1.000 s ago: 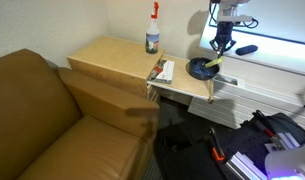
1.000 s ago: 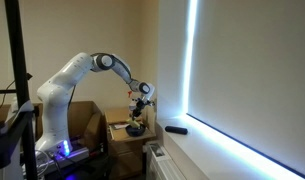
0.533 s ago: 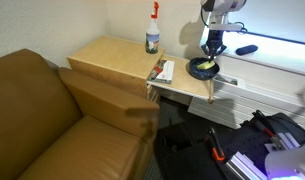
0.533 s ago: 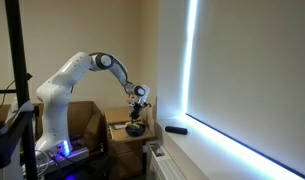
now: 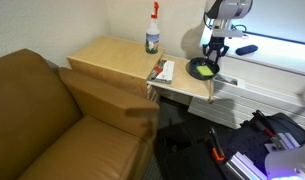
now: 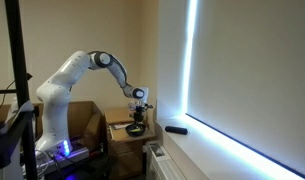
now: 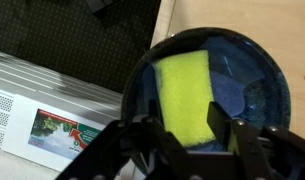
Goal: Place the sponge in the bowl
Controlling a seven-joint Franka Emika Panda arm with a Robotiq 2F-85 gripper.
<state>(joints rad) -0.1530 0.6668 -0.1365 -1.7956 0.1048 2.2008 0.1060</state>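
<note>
In the wrist view the yellow-green sponge (image 7: 184, 92) lies inside the round dark blue bowl (image 7: 254, 72). My gripper (image 7: 184, 128) hangs right over it, open, its two dark fingers (image 7: 218, 122) spread to either side of the sponge's near end. In both exterior views the gripper (image 5: 213, 54) (image 6: 138, 110) points down, just above the bowl (image 5: 198, 69) (image 6: 136, 130) at the end of the wooden table (image 5: 112, 55). A bit of the sponge (image 5: 205, 68) shows in the bowl.
A spray bottle (image 5: 152, 30) stands at the table's back, and a printed packet (image 5: 162, 71) lies beside the bowl. A dark blue oblong object (image 5: 246, 49) rests on the sill. A brown sofa (image 5: 52, 120) is beside the table, and a white radiator (image 7: 52, 95) is below its edge.
The gripper came down over the bowl with the sponge, then its jaws spread apart. The sponge now lies in the bowl.
</note>
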